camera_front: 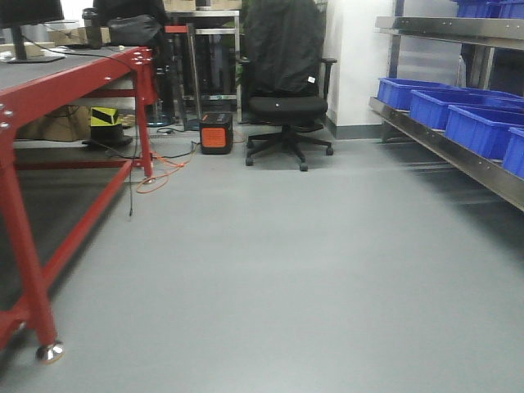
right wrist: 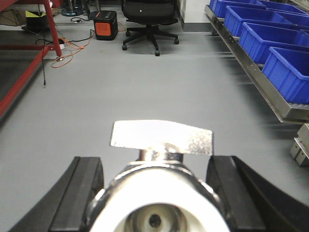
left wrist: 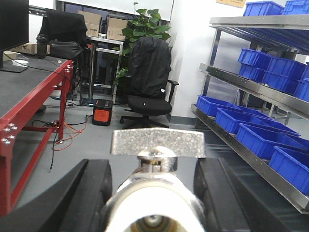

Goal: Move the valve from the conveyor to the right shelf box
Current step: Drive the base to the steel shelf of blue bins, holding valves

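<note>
Between black fingers [left wrist: 91,188], both loads gripped: left gripper [left wrist: 153,186] clenched on valve [left wrist: 157,142], right gripper [right wrist: 155,193] clenched on second valve [right wrist: 161,137], each close up against its wrist camera. Pickup judged done; left to do: crossing the floor [camera_front: 270,262] and dropping into a box. Along the right, shelf [camera_front: 442,149] lined with blue boxes [camera_front: 479,131], near to far; interiors mostly hidden, visible parts showing nothing inside. No valve in any box, as far as can be told.

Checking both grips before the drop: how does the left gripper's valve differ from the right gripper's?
The left valve has a level, evenly grainy grey handle. The right valve has a handle slanting down rightward, partly glaring white. Both are white-bodied and sit between black fingers.
</note>
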Controlling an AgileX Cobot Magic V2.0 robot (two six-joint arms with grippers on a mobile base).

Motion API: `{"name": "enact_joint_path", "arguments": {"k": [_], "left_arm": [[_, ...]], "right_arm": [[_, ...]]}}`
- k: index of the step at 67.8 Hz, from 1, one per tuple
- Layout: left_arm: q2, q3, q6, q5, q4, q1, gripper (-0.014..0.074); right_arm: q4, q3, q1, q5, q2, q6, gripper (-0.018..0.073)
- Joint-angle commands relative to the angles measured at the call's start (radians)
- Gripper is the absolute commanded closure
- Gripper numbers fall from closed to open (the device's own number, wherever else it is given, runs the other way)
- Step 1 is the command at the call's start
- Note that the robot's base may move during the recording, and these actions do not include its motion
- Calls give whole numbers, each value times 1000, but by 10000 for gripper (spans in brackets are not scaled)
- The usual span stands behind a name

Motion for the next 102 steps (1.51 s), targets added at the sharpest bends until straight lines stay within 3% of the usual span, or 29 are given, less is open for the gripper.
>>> {"name": "enact_joint_path", "arguments": {"k": [1, 102], "left_arm": [[-6, -7, 0, -44, -13, 2, 707], [-6, -7, 0, -44, -13, 2, 707]], "right_arm": [[-2, -11, 0, -82, -9, -6, 721], [-2, -11, 0, -82, -9, -6, 721]]}}
